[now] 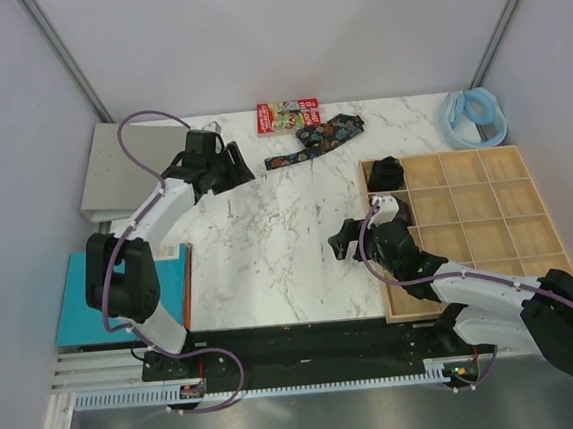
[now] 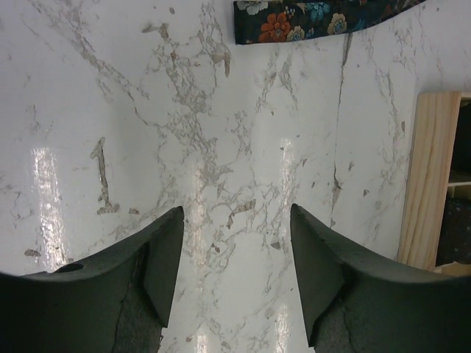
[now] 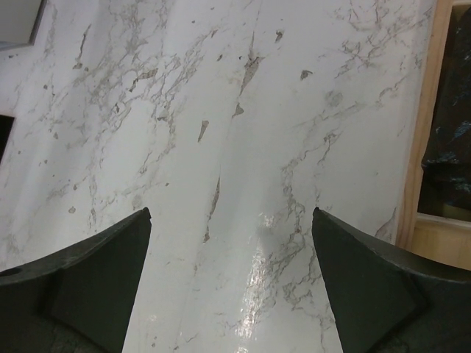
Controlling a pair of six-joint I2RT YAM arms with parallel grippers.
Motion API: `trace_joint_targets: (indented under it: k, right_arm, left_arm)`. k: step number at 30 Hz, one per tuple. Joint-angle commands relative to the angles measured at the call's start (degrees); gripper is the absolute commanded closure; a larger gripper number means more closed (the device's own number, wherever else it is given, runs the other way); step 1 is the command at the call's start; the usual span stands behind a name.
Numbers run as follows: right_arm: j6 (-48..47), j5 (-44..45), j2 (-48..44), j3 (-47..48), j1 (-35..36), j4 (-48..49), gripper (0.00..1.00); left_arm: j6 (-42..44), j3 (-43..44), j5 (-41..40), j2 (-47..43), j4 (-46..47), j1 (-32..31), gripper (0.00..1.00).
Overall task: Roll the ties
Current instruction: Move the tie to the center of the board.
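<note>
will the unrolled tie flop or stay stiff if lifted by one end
Likely floppy: the tie lies as a kinked fabric strip, so it would probably drape. It looks thin and flat, so likely light, and may slide on the glossy table.

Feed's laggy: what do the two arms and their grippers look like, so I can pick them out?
Both arms have white links and black joint housings: left arm, right arm. A mauve cable runs along each. The left gripper and right gripper are black, with broad matte fingers tapering to blunt tips. No markings show.
</note>
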Motion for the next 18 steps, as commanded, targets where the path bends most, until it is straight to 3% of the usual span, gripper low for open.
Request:
trace_joint_targets:
  k: [1, 18]
  right_arm:
    - [-2.1, -3.0, 2.1, 1.8, 0.3, 3.9, 0.02]
    - [-2.0, -6.1, 2.8, 0.3, -1.5, 7.1, 0.02]
  left_arm:
    - [-0.5, 4.2, -0.2, 4.0, 5.1, 1.4, 0.36]
    - [0.2, 16.1, 3.1, 24.0, 11.0, 2.2, 0.45]
